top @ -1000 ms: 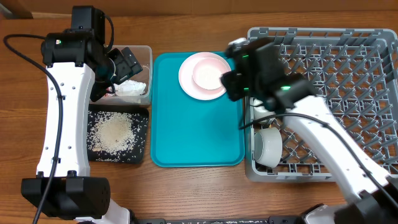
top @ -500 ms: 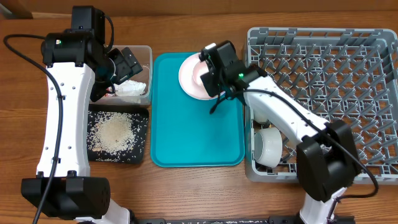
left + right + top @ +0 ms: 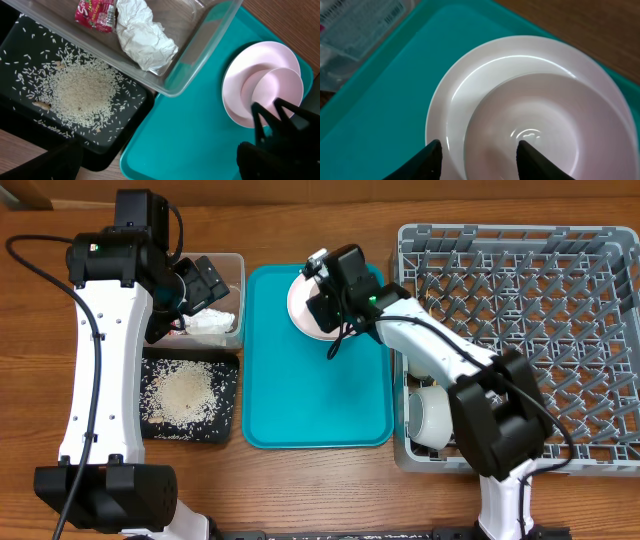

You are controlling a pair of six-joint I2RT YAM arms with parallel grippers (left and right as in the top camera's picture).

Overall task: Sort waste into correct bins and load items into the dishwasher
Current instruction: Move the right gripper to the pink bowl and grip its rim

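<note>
A pale pink plate (image 3: 298,298) with a pale pink bowl (image 3: 545,125) in it sits at the back of the teal tray (image 3: 300,400). My right gripper (image 3: 325,308) hangs just over them, open and empty; in the right wrist view (image 3: 479,150) its fingers straddle the bowl's near rim. My left gripper (image 3: 203,283) is open and empty above the clear tub (image 3: 236,268), which holds the crumpled tissue (image 3: 142,35) and the red wrapper (image 3: 95,12). Rice (image 3: 185,392) lies in the black tray (image 3: 228,370). A white cup (image 3: 432,412) lies in the grey dish rack (image 3: 520,240).
The teal tray lies between the bins on the left and the dish rack on the right. The plate (image 3: 235,100) and the right gripper's black fingers (image 3: 280,120) also show in the left wrist view. Bare wooden table surrounds everything.
My right arm has swung left from the rack's edge to over the plate and bowl. The left arm has not moved.
</note>
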